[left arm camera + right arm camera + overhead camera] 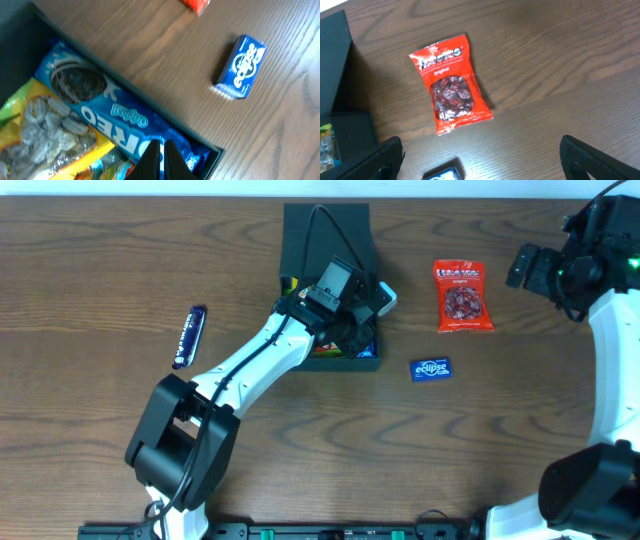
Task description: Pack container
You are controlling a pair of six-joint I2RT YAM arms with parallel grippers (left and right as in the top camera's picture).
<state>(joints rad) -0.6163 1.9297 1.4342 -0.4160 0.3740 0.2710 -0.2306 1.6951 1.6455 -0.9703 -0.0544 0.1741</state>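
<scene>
The dark teal container (300, 240) stands at the table's back middle with its flap lid open behind it. My left gripper (161, 155) is shut, fingers nearly touching, just above a blue Oreo packet (100, 107) inside the container (20, 45), next to a yellow snack bag (45, 125). In the overhead view the left gripper (350, 320) hangs over the container's front right part. My right gripper (480, 160) is open wide and empty, high above the table near a red Haribo-like packet (450, 82), which also shows in the overhead view (462, 295).
A small blue Eclipse gum box lies right of the container (431, 368) (241, 66) (442, 174). A dark blue snack bar (189, 336) lies left of the container. The right arm (570, 265) is at the far right edge.
</scene>
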